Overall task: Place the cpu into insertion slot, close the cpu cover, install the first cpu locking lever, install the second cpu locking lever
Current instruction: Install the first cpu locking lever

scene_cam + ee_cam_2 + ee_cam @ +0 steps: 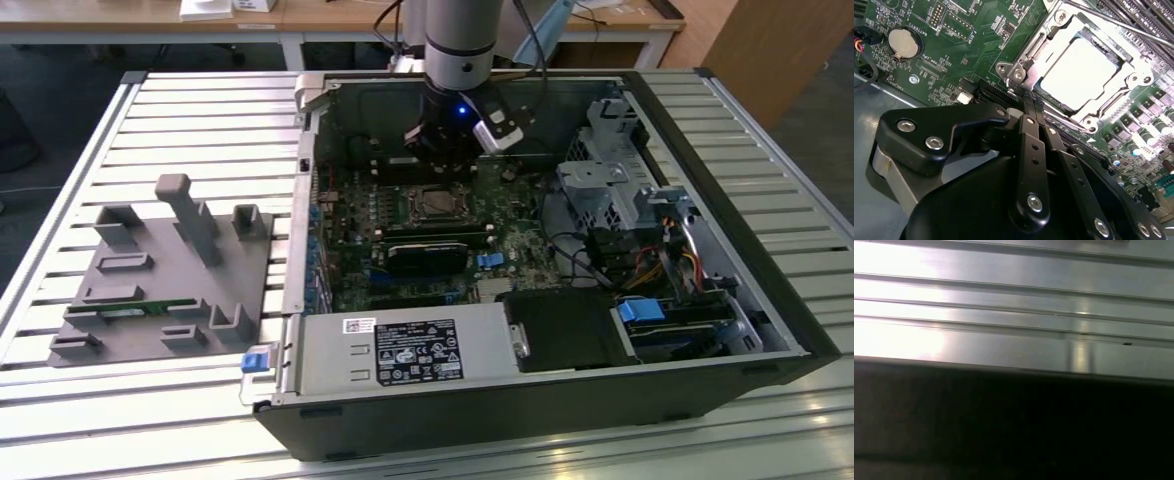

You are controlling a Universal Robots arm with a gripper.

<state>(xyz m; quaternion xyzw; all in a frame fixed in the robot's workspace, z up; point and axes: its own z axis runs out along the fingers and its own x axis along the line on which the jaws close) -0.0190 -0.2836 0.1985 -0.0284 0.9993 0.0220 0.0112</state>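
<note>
The cpu point(1079, 70) lies flat in the insertion slot point(1017, 75) on the green motherboard, its face shining bright. The silver cpu cover point(1126, 82) lies down around it, framing the chip. A thin metal locking lever point(1119, 24) runs along the far side of the socket. In the second wrist view my gripper point(1031, 102) is shut, its black fingers point(1029, 150) pressed together, tips right at the socket's near edge. In the exterior view the gripper point(443, 160) hangs inside the open computer case just behind the insertion slot point(438, 203).
The case point(747, 250) walls ring the board. A black card point(434, 245), power supply point(400, 350) and drive cage point(601, 185) stand near the socket. A coin battery point(903, 42) sits on the board. A grey fixture block point(160, 280) rests on the slatted table point(1004, 305).
</note>
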